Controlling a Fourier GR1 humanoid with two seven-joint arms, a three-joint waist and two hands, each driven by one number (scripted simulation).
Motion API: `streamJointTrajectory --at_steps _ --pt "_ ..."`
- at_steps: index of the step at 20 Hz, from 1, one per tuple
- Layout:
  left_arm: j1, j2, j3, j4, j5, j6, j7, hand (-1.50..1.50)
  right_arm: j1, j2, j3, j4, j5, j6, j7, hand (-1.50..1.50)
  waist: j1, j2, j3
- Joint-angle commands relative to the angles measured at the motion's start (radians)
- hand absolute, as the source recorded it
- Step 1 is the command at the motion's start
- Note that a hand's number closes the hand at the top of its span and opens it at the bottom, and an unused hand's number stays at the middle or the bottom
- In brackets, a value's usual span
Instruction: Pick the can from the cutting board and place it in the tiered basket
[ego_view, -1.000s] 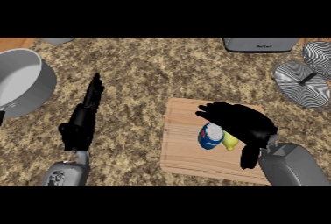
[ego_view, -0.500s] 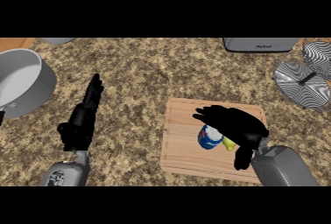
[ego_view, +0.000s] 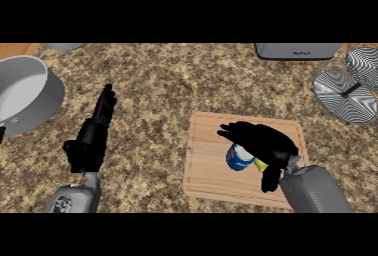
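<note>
Head view showed the can (ego_view: 238, 158), blue and white, standing near the middle of the wooden cutting board (ego_view: 210, 150), with the right hand (ego_view: 264, 141) draped over its top and right side, fingers stretched out past its far side and the thumb hanging toward the board's near edge. Well to the left of the board, the left hand (ego_view: 94, 134) rested on the counter (ego_view: 184, 85) with its fingers straight, holding nothing. A grey pot (ego_view: 26, 95) sat further left of the board, and the striped tiered basket (ego_view: 347, 92) lay off the board's far right corner.
</note>
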Motion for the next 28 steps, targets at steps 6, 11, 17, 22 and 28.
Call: streamJointTrajectory --at_steps 6,11,17,22,28 --pt "-0.012 -0.018 -0.003 -0.017 -0.021 0.013 0.03 0.0 0.008 0.002 -0.062 0.098 0.001 -0.146 -0.093 1.5 0.0 0.0 0.0" --pt "0.001 -0.004 -0.007 -0.027 -0.019 -0.01 0.024 0.0 0.008 0.031 0.019 0.089 0.103 -0.325 -0.103 1.5 0.003 0.001 0.001" --pt "0.009 -0.018 -0.014 -0.04 -0.032 0.006 0.021 0.0 0.014 0.03 -0.069 0.139 0.14 -0.364 0.002 1.5 -0.002 0.0 0.0" --pt "0.027 -0.019 -0.011 -0.019 -0.041 0.019 -0.004 0.0 0.036 -0.062 -0.28 0.25 0.253 -0.291 0.399 1.5 -0.04 0.009 -0.005" --pt "0.055 -0.005 -0.005 -0.04 -0.01 -0.016 -0.015 0.0 -0.056 0.009 -0.337 0.19 0.323 -0.27 0.691 1.5 0.001 -0.002 -0.001"
